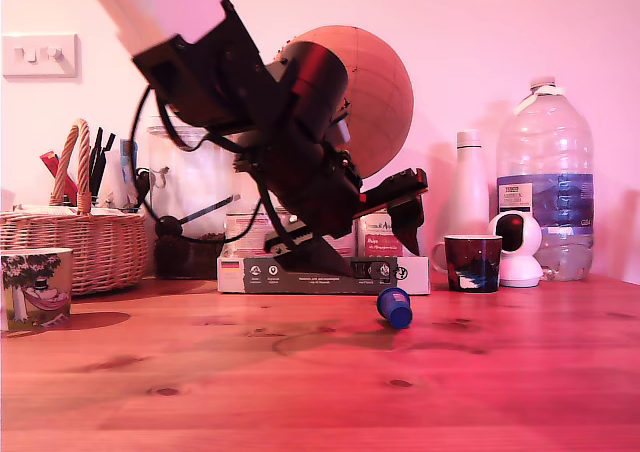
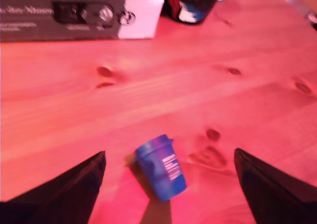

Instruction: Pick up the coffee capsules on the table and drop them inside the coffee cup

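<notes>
On the bench point(image 1: 300, 392), mid-scene | blue capsule point(image 2: 161, 166) lying tipped, between spread fingers of empty end effector point(image 2: 168, 184) | advice: descend centred, close across its body | cup point(image 1: 36, 288) at exterior view's far left.

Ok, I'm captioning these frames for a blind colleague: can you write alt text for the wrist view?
A small glossy blue coffee capsule lies tilted on the reddish wooden table, between the two dark fingertips of the open gripper, which does not touch it. Beyond it stand a flat dark-and-white cardboard box and a dark glossy mug.
</notes>
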Available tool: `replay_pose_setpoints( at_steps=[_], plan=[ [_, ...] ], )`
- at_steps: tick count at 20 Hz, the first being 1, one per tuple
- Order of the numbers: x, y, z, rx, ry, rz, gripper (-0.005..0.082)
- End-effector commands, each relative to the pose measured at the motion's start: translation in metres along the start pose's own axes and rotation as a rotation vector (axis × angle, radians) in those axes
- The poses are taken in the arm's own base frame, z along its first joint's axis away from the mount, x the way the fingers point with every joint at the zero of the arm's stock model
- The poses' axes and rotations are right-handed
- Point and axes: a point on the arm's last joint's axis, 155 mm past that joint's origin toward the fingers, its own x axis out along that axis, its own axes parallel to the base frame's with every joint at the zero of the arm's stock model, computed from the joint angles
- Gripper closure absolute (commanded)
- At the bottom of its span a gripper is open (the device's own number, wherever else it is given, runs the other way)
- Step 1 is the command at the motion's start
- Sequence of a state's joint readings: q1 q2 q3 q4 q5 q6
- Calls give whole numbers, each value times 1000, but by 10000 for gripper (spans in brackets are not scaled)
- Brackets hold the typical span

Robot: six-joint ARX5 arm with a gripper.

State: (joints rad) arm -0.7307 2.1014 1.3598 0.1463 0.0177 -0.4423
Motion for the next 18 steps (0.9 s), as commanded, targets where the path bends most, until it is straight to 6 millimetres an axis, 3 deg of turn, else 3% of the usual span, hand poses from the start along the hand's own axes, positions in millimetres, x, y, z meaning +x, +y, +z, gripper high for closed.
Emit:
replay_pose_setpoints(
  at_steps=[1, 6, 10, 18],
  plan=[
    [16, 0, -23, 1, 70, -1, 22],
    [31, 6, -41, -2, 160, 30, 25],
    [30, 17, -43, -8, 176, 63, 30],
    [30, 25, -39, -14, 166, 81, 240]
  ],
)
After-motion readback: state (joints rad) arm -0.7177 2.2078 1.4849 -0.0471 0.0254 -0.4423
